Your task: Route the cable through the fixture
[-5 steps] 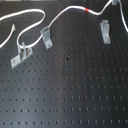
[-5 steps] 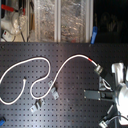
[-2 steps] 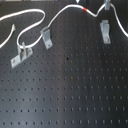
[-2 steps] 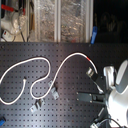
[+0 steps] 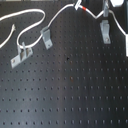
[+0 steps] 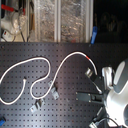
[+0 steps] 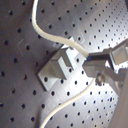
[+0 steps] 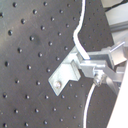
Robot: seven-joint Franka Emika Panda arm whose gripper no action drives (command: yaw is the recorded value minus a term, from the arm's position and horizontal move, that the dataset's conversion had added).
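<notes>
Pincer (image 7: pixel 92 59) fingers close on the cable (image 7: pixel 50 35) right at the fixture (image 7: pixel 57 67), the white cord passing beside its forked top in both wrist views. Two other grey clips (image 5: pixel 45 36) and (image 5: pixel 20 55) stand apart on the black pegboard table (image 5: pixel 70 95). Only the second exterior view shows cluttered shelves (image 6: pixel 47 20) behind.

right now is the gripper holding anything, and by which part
The gripper looks shut on the cable, pinching it partway along its length right next to the fixture. Contact is partly hidden in both wrist views, so this is likely, not certain.
</notes>
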